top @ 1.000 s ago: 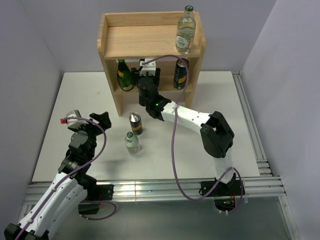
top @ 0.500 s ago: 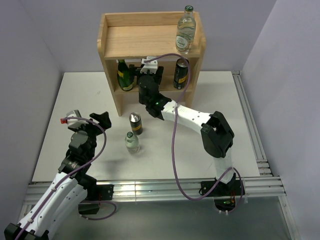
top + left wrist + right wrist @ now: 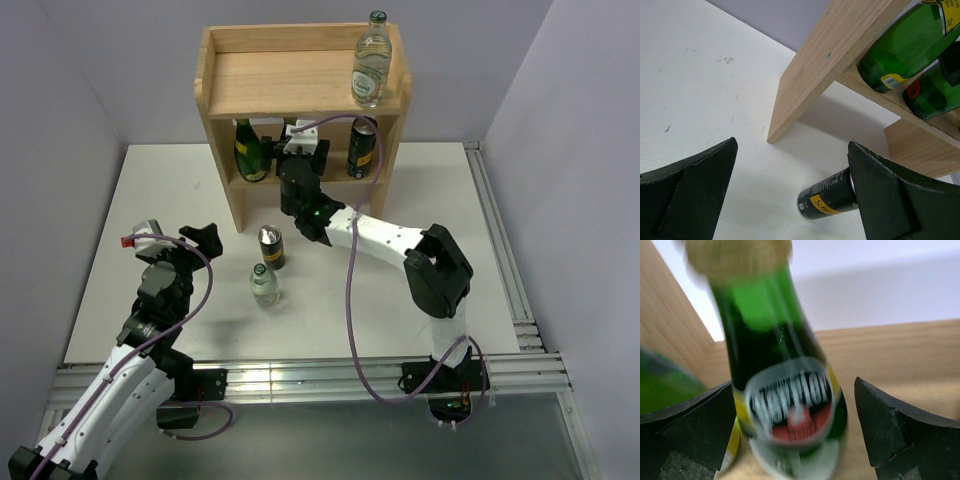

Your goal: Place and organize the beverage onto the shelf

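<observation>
The shelf (image 3: 280, 85) stands at the far side of the tabletop (image 3: 150, 190). At the front right corner of its top board a clear bottle (image 3: 371, 62) stands upright. On its lower board a green bottle (image 3: 247, 150) stands at the left end and a dark can (image 3: 361, 148) at the right end. Between those two, the right claw (image 3: 300, 152) is inside the lower tier, entering from the front. Its wrist view is blurred, but it shows the claw spread wide with a second green bottle (image 3: 785, 385) upright between the fingers (image 3: 695, 430). The finger on the left of that view is close against the label, though I cannot tell whether it touches. A gap shows on the other side. In front of the shelf a second can (image 3: 271, 246) stands upright on the tabletop, with a second clear bottle (image 3: 264, 284) just beside it on the side away from the shelf. The left claw (image 3: 175, 237) hangs well out in front of the shelf's left panel, spread wide and holding nothing. Its wrist view looks toward the foot of that panel and the second can (image 3: 827, 197).
</observation>
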Motion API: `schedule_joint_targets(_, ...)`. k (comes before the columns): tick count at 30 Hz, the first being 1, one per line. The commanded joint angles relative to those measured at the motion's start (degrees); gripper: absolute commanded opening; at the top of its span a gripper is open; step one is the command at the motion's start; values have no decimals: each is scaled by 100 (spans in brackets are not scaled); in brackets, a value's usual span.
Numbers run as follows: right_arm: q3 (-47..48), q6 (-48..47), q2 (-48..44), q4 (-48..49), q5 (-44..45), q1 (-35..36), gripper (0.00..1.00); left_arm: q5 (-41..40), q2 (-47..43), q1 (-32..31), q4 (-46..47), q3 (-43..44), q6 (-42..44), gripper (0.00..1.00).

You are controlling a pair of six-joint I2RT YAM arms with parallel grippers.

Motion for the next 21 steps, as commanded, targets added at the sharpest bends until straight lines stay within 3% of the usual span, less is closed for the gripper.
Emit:
schedule_joint_targets(1, -400, -94, -629, 578, 269, 224, 100, -7, -45, -18, 216, -9, 62, 99)
schedule_joint_targets(13, -1437, 46, -1473, 545, 594, 664, 100, -34, -150, -18, 111, 43, 80, 99)
schedule_joint_targets(21, -2642, 1232, -2247, -105, 744, 1848, 100, -34, -142, -18, 146, 17, 71, 99)
